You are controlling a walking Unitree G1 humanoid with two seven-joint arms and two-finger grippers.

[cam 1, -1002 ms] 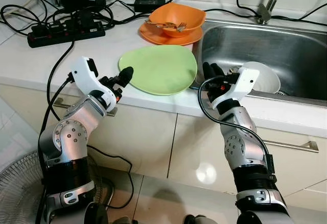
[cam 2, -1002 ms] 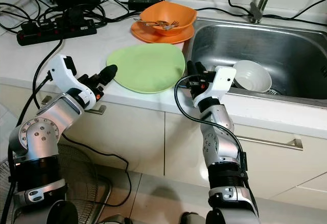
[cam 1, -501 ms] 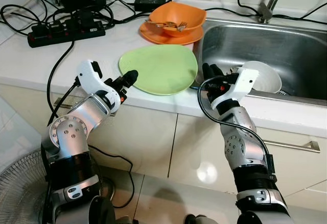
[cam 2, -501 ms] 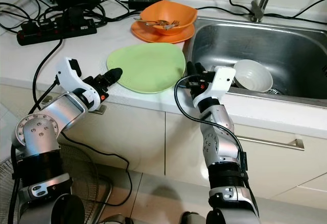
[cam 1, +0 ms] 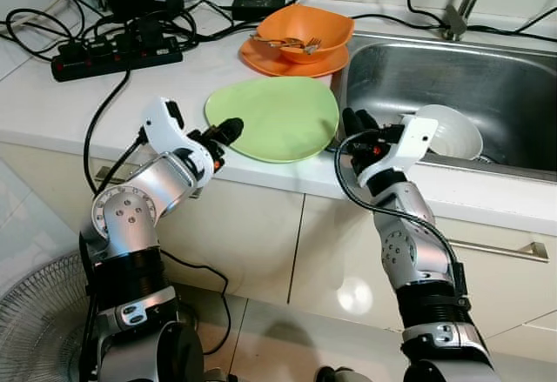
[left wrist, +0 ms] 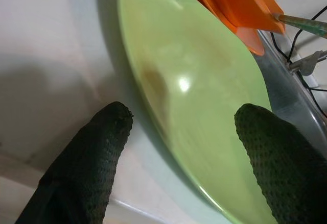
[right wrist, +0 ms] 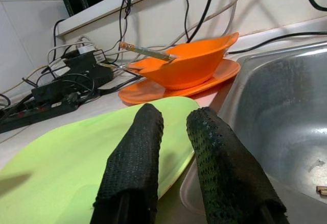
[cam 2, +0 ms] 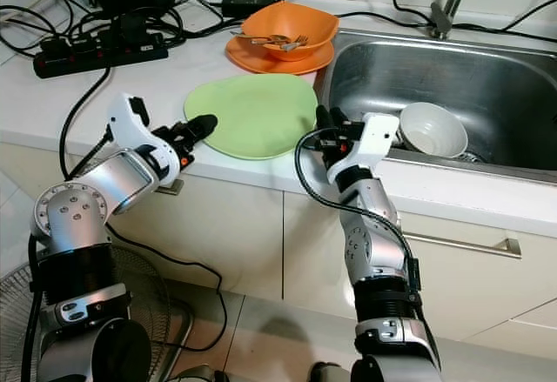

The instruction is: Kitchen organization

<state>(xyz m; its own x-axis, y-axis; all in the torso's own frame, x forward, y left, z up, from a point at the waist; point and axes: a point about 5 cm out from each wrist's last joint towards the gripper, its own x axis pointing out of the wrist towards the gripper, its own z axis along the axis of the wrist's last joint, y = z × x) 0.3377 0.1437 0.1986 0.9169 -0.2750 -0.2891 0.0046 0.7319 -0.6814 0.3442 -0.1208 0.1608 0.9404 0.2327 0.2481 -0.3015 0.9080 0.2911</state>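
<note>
Two tools are on the job, the left closing in and the right holding still beside the green plate (cam 1: 271, 118), which lies flat near the front edge of the worktop (cam 1: 61, 99), just beside the sink's (cam 1: 522, 95) left rim. I judge the step in hand to be getting hold of that plate so it can be put away or moved to the sink.

My left tool (cam 1: 228, 128) is at the plate's left edge, spread wide; in its wrist view one finger (left wrist: 87, 152) sits over the bare worktop and the other over the plate, so the rim runs between them. I cannot tell whether either finger touches the plate yet; it holds nothing.

My right tool (cam 1: 358, 123) is at the plate's right edge, where worktop meets sink. Its fingers (right wrist: 134, 163) are close together with only a narrow gap, pointing across the plate, and they grip nothing.

Behind the plate, towards the back of the worktop, an orange bowl (cam 1: 306, 27) with cutlery in it sits on an orange plate (cam 1: 278, 62). A white bowl (cam 1: 452, 130) lies in the sink.

Next, I think the left tool must slide further on so the rim sits deep between its fingers, then pinch. The plate lies flat and looks glossy, so it may slip or skate towards the sink.
</note>
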